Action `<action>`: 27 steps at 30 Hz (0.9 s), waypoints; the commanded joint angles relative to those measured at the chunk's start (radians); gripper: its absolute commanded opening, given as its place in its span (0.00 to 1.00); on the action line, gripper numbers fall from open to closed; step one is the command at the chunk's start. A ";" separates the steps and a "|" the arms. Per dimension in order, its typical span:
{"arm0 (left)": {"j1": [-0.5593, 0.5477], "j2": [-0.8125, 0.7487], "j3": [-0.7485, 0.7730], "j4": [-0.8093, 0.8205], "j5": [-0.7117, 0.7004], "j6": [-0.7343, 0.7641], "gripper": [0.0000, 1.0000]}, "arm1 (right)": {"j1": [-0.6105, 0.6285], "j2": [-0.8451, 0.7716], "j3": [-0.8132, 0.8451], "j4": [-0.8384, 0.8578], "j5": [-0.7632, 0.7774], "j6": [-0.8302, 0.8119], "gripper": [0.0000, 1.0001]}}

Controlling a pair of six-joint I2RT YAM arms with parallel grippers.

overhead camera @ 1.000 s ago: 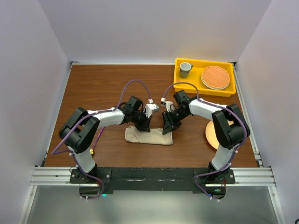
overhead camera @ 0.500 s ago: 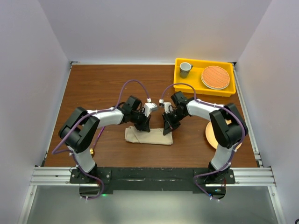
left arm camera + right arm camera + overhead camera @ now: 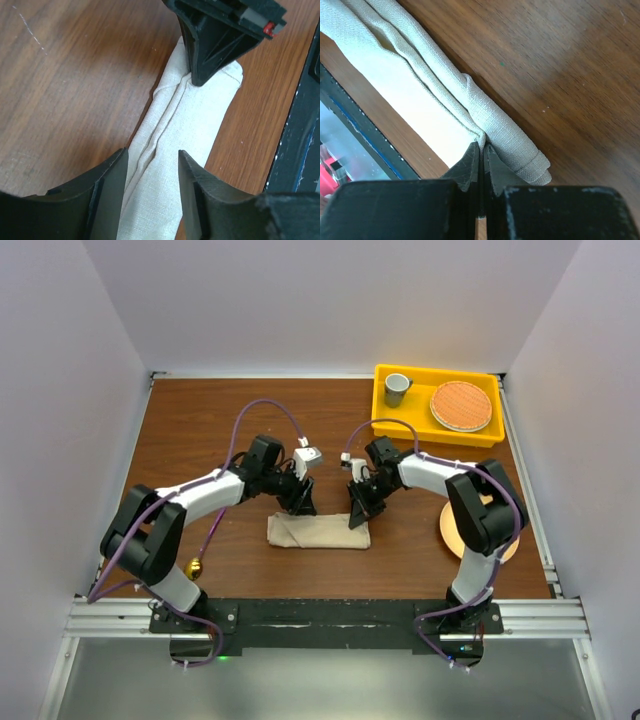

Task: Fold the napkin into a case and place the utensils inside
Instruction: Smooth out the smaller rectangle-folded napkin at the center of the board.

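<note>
The soft beige cloth napkin (image 3: 318, 533) lies on the brown wooden worktop (image 3: 200, 430) as a narrow, long strip between the two arms and near the front edge. Its long axis runs left to right across the arms. The left gripper (image 3: 300, 504) hangs over the strip's left half with its fingers (image 3: 112, 185) apart and nothing between them. In its wrist view the cloth runs straight away from it toward the other arm. The right gripper (image 3: 357, 518) is at the strip's right end, fingers together, tips set down on the crease where the rolled layers meet the flat one. Whether a layer is actually pinched I cannot tell. Being on the cloth, the right arm is the nearer for any work on that end, while the left would have to drop to reach the fold. A small gold gleam (image 3: 192, 567) by the left arm's base may be a spoon bowl. No fork is visible. No brand, label or writing can be read.
</note>
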 commanded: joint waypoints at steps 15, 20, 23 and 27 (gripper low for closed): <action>-0.029 0.101 0.029 0.065 0.149 0.078 0.56 | 0.003 -0.152 -0.016 0.081 -0.103 0.010 0.00; -0.048 0.124 0.025 0.106 0.168 0.050 0.55 | 0.003 -0.139 -0.014 0.099 -0.095 0.013 0.00; -0.056 0.128 0.021 0.140 0.169 0.023 0.52 | 0.004 -0.122 -0.007 0.104 -0.095 0.013 0.00; -0.056 0.133 0.021 0.175 0.175 -0.007 0.37 | 0.003 -0.096 -0.004 0.110 -0.086 0.015 0.00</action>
